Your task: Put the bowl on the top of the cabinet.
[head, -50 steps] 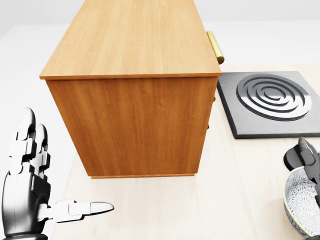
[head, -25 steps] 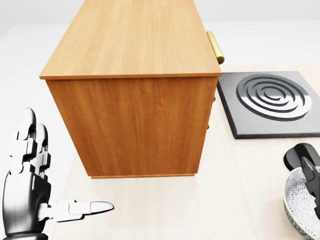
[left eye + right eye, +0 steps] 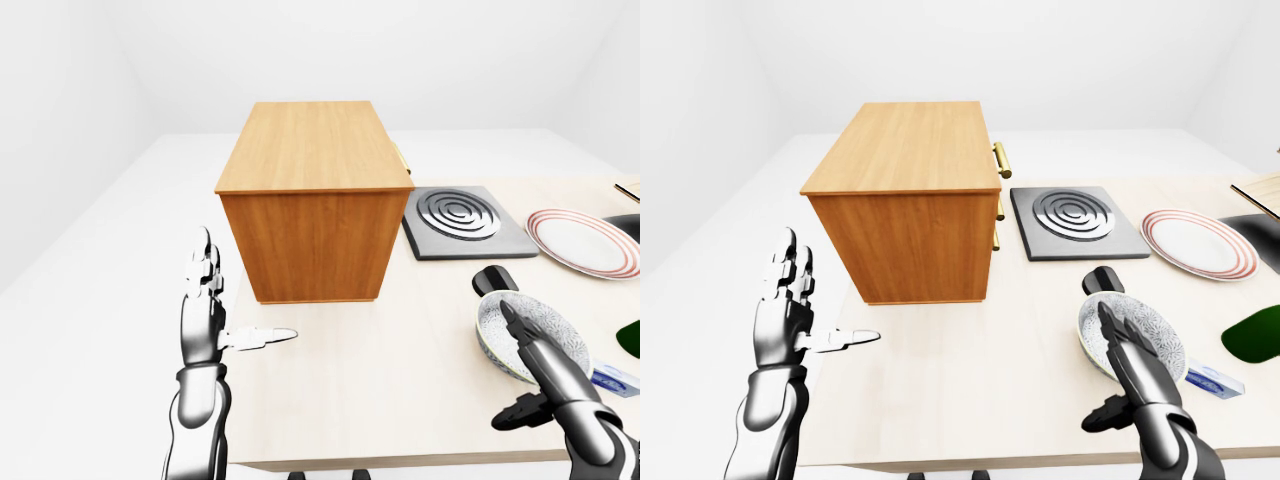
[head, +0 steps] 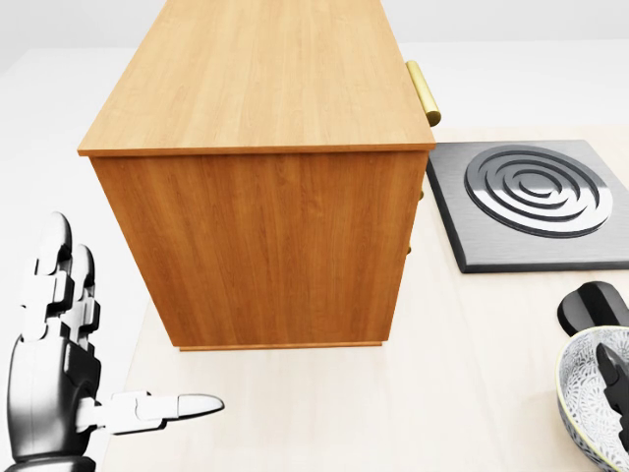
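Observation:
The patterned white bowl (image 3: 532, 328) rests on the light table at the lower right of the left-eye view. My right hand (image 3: 530, 375) is open, one long finger reaching over the bowl's near rim and the thumb held apart below it. The wooden cabinet (image 3: 315, 205) stands at the centre, its flat top (image 4: 260, 84) bare. My left hand (image 3: 218, 315) is open at the table's left edge, fingers upright and thumb pointing right, holding nothing. In the head view only the bowl's edge (image 4: 590, 393) and a dark fingertip show.
A grey hob plate with rings (image 3: 460, 215) lies right of the cabinet. A black knob-like object (image 3: 493, 279) sits just above the bowl. Farther right are a red-rimmed plate (image 3: 583, 240), a dark green thing (image 3: 1252, 335) and a small blue packet (image 3: 1212, 380). Brass handles (image 3: 1002, 160) stick out of the cabinet's right side.
In the head view my right hand's fingers have dropped from above the black knob to low inside the bowl's edge. The left hand, bowl and cabinet have not moved.

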`<state>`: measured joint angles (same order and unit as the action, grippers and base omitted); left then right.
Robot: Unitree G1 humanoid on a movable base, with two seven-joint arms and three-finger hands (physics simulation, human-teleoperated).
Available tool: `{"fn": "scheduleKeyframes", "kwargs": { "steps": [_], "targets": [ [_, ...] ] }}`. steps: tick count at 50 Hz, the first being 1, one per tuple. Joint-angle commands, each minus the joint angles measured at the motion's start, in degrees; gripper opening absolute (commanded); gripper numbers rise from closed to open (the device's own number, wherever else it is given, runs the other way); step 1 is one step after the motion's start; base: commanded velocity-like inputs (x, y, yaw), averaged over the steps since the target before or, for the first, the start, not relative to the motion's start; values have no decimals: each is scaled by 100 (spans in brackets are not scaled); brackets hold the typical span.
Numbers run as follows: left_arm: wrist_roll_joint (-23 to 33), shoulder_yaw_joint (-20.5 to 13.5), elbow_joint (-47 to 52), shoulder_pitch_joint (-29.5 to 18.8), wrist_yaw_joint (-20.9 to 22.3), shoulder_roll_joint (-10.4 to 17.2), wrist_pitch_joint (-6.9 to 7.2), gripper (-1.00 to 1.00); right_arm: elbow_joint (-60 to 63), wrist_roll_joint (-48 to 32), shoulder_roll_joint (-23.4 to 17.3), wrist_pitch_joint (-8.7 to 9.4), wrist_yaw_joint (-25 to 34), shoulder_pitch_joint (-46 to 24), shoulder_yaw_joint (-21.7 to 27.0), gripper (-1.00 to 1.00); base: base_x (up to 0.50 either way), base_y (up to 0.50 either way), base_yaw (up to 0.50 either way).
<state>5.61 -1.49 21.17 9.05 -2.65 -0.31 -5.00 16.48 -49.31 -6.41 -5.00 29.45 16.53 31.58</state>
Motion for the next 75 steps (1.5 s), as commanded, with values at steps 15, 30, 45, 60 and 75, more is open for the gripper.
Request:
{"fn": "scheduleKeyframes", "kwargs": {
  "steps": [15,30,45,60,75],
  "targets": [
    [-1,15,16,2,13,3,0,100,-812,-337,-254,0,-420,-71,-161,100,0,0,0],
    [-2,11,-86,-9,21,8,0,100,-1310,-438,-428,0,-737,-91,-375,100,0,0,0],
    [-1,20,-49,14,37,1,0,100,-1294,-484,-403,0,-615,24,-366,-100,0,0,0],
    [-5,10,-131,-29,20,9,0,100,-546,-266,-260,0,-224,20,-117,-100,0,0,0],
    [-14,6,-62,-28,14,6,0,100,1425,404,173,0,851,-54,600,-100,0,0,0]
  ]
}}
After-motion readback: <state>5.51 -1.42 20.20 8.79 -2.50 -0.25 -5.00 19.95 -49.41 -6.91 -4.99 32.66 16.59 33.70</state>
